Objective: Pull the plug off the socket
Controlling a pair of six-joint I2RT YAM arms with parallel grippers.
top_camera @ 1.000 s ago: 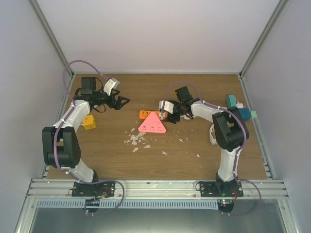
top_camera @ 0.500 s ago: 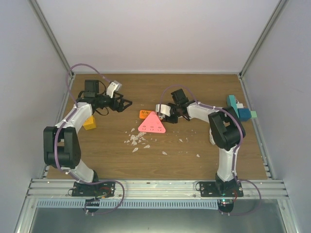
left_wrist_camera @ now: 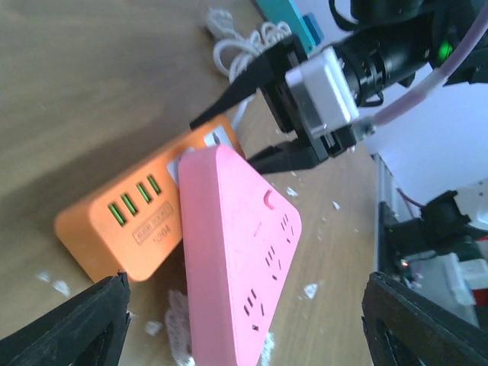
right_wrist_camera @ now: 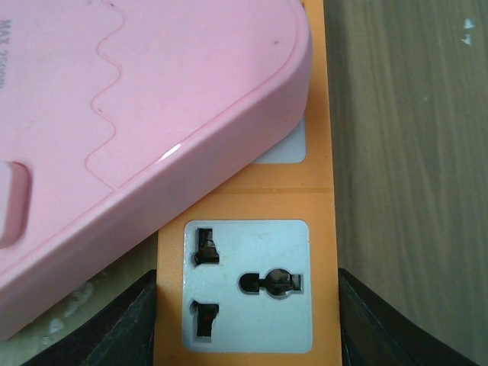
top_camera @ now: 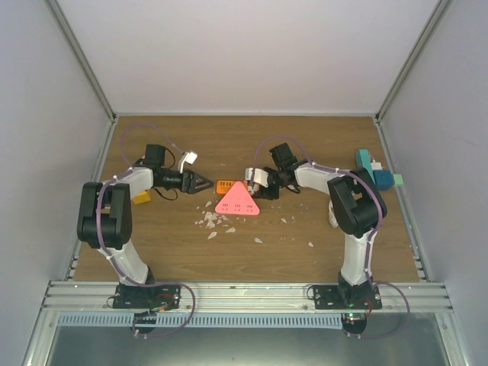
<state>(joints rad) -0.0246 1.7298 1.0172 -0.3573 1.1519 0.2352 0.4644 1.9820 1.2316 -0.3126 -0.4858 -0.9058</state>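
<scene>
Since the pink plug (top_camera: 237,198) sits on top of the orange socket (top_camera: 224,185) at mid-table, the pull itself is not yet done. The right gripper (top_camera: 252,185) pinches the socket's right end, fingers (right_wrist_camera: 358,328) against its sides, probably to brace it. The left gripper (top_camera: 204,181) hovers just beside the other end, spread and empty. Gripping the plug and pulling remain.

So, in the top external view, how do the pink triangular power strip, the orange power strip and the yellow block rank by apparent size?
Largest: pink triangular power strip.
Then orange power strip and yellow block: similar, both partly hidden, so unranked.
</scene>
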